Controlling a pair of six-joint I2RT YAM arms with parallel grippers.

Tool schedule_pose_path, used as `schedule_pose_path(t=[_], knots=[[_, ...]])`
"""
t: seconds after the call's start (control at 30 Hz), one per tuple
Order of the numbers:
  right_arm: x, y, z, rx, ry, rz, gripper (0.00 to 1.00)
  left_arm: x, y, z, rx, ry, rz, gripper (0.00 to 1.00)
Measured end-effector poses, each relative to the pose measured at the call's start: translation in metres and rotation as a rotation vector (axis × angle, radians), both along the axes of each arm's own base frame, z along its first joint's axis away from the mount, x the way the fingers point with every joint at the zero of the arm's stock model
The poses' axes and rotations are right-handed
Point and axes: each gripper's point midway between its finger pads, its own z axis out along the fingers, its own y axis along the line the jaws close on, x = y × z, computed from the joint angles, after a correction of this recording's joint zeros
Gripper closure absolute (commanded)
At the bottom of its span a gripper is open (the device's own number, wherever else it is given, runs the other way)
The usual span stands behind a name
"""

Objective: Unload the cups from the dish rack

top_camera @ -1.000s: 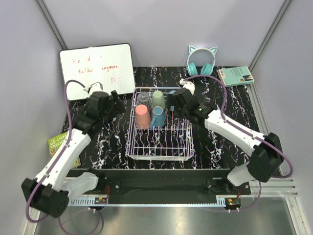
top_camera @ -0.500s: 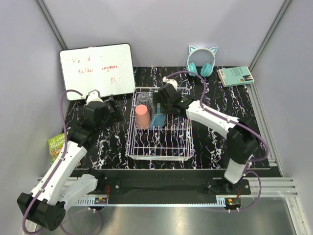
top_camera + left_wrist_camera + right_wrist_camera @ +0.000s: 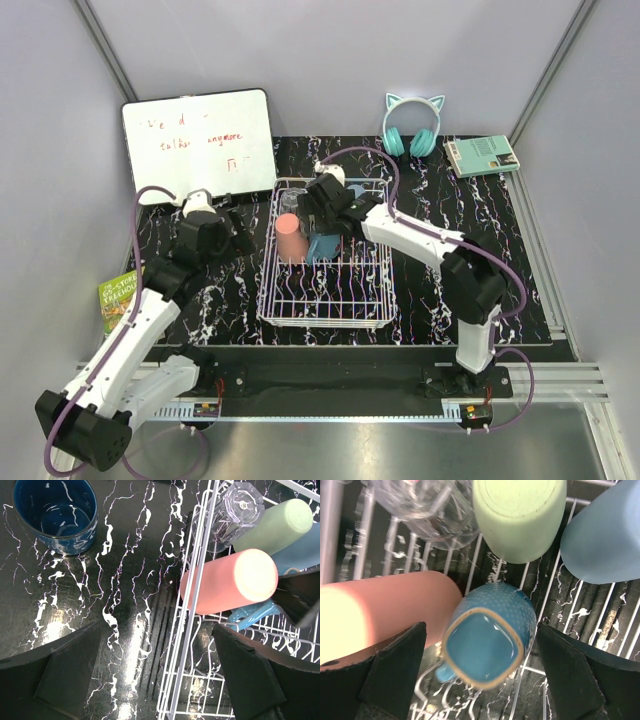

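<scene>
Overhead, the right gripper (image 3: 312, 212) is covering the far end of the dish rack (image 3: 325, 300). Only the salmon-pink tumbler (image 3: 290, 238) and parts of the teal mug (image 3: 322, 246), the clear glass and the light-blue tumbler are showing there, and the sage-green tumbler is lying hidden under the arm. The dark navy mug (image 3: 56, 512) is not showing from above either. The left wrist camera is catching it upright on the table outside the rack's left wall, its rim cut off by the frame. That camera is also showing the clear glass (image 3: 232, 510), the sage-green tumbler (image 3: 275, 525) and the light-blue tumbler (image 3: 302, 555) leaning bottom-up in the rack beside the salmon one. The right wrist camera is blurring the glass but is looking at the teal mug's upturned base. The left gripper (image 3: 157, 680) is hanging over the table left of the rack, jaws spread wide, holding nothing. The right gripper's jaws are also standing wide, flanking the teal mug without gripping it.
</scene>
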Motion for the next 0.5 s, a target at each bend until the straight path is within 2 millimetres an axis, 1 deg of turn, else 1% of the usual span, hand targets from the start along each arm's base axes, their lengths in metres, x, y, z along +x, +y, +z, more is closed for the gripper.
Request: schedule_pose_path(t=[0.2,0.23,0.27,0.3,0.33,0.43,0.47,0.5], knots=[[-0.001,-0.007,-0.038,-0.086,0.055,-0.008,0.0,0.0,-0.001,-0.002,0.004,0.008,-0.004,0.01],[-0.002,-0.008,-0.042,-0.095,0.063,-0.008,0.02,0.0,-0.001,-0.004,0.006,0.013,-0.005,0.01],[-0.002,-0.008,-0.045,-0.101,0.067,-0.009,0.07,0.0,-0.002,-0.004,0.007,0.017,-0.006,0.01],[-0.002,-0.009,-0.047,-0.106,0.07,-0.008,0.14,0.0,-0.002,-0.006,0.009,0.021,-0.006,0.01],[-0.003,-0.009,-0.048,-0.109,0.071,-0.007,0.32,0.0,-0.002,-0.006,0.009,0.023,-0.007,0.01],[0.0,-0.008,-0.046,-0.107,0.059,-0.011,0.54,0.001,-0.003,-0.008,0.012,0.03,-0.011,0.01],[0.0,-0.009,-0.046,-0.109,0.057,-0.015,0.75,0.0,-0.004,-0.008,0.012,0.03,-0.012,0.01],[0.001,-0.01,-0.046,-0.114,0.054,-0.015,0.89,0.0,-0.004,-0.008,0.012,0.03,-0.013,0.01]])
